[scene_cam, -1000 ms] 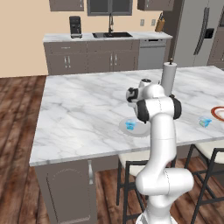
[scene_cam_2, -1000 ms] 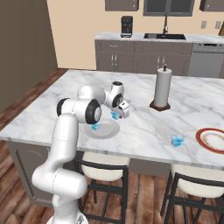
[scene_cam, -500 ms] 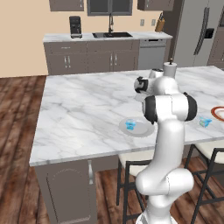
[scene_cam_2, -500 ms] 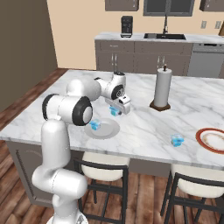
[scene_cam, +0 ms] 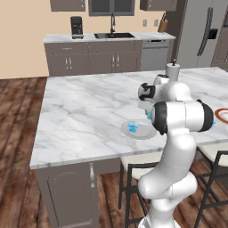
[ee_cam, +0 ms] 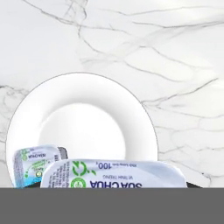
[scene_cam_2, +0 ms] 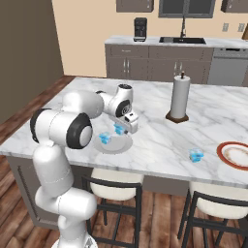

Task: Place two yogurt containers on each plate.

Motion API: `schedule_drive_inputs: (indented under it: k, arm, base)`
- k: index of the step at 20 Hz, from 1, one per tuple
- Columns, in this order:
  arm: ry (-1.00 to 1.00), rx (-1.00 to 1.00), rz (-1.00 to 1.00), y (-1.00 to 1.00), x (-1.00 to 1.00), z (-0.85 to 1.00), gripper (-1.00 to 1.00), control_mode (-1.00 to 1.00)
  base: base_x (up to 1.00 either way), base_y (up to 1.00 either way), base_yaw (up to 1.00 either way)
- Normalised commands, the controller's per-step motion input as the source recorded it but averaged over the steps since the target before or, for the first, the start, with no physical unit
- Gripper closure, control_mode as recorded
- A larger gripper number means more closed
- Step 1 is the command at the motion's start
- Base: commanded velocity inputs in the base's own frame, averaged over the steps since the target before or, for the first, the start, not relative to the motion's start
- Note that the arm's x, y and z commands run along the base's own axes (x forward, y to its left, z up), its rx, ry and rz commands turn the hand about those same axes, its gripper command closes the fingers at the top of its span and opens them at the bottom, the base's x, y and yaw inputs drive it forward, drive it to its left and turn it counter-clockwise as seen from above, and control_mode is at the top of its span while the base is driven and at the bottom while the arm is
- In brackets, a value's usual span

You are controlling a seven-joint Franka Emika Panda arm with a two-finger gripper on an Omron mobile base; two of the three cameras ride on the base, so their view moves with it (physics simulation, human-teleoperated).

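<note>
We see the gripper (scene_cam_2: 127, 127) closed on a yogurt container (scene_cam_2: 119, 128), held just above the pale plate (scene_cam_2: 116, 145) on the marble worktop (scene_cam_2: 155, 131). Another yogurt container (scene_cam_2: 105, 138) already sits on that plate. A third yogurt container (scene_cam_2: 196, 155) lies on the worktop beside the red-rimmed plate (scene_cam_2: 235, 154), w/ a paper-towel holder (scene_cam_2: 178, 98) further back.
</note>
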Motion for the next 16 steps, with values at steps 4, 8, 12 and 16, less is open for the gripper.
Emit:
schedule_drive_inputs:
  k: [4,8,12,16]
  arm:
    - [0.00,-0.08,0.01,0.12,-0.25,-0.22,1.00,-1.00]
    - [0.00,-0.07,0.01,0.02,0.00,-0.32,1.00,-1.00]
    - [0.00,-0.01,0.02,0.00,0.00,-0.42,1.00,-1.00]
    - [0.00,0.00,0.01,0.00,0.00,-0.28,1.00,-1.00]
  base:
    - [0.00,0.00,0.00]
    - [0.00,0.00,0.00]
    - [0.00,0.00,0.00]
    - [0.00,0.00,0.00]
